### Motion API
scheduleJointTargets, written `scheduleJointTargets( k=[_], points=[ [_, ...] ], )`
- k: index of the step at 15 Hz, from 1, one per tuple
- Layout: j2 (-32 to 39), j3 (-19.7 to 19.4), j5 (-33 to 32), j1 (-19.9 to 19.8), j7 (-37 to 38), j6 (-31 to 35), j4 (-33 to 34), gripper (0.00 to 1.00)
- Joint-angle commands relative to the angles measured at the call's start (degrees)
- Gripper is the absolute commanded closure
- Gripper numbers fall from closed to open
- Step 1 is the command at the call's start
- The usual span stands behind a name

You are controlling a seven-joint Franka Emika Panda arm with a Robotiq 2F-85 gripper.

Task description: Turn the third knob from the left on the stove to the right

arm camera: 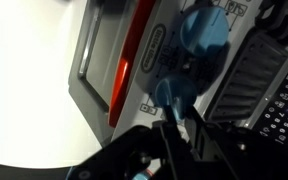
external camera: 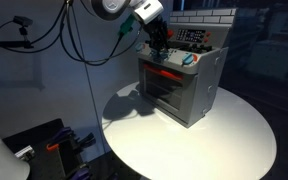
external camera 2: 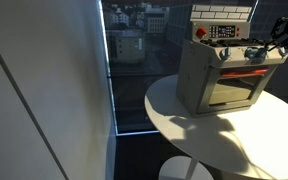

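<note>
The grey toy stove [external camera: 189, 90] [external camera 2: 216, 78] stands on a round white table [external camera: 234, 140] [external camera 2: 184, 115] in both exterior views, red bar [external camera: 162, 72] [external camera 2: 246, 73] across its door. My gripper [external camera: 161, 48] comes down on its front knob row; in an exterior view it reaches in from the right edge [external camera 2: 276, 42]. In the wrist view the gripper [arm camera: 177, 108] is shut on a small teal knob [arm camera: 168, 91], one dark finger [arm camera: 167, 120] on each side. A larger teal knob [arm camera: 204, 35] sits beside it. The held knob's place in the row I cannot count.
The stove's brick-patterned back panel [external camera 2: 222, 14] rises behind the knobs. Beside the table is a window wall [external camera 2: 134, 45]. Cables [external camera: 79, 40] hang behind the arm and black equipment [external camera: 44, 145] sits low beside the table's edge.
</note>
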Motion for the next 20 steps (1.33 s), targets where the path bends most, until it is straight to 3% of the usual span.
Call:
scheduleJointTargets(
  k=[1,8,9,11,18,20],
  points=[
    [-0.83,-0.05,1.92,0.26,0.80,1.55,-0.87,1.00],
    [-1.70,-0.17,1.80,0.71,-1.51,0.72,-1.13,0.97],
    [-1.85,-0.21,1.76,0.85,-1.98,0.49,-1.15,0.80],
    [-2.34,-0.34,1.92,1.28,-3.56,-0.23,-1.27,0.68],
    [-5.95,-1.24,3.29,3.72,-12.41,-7.43,-1.21,0.03],
    [-7.40,-1.44,3.14,3.78,-15.36,-11.43,-1.09,0.00]
  ],
)
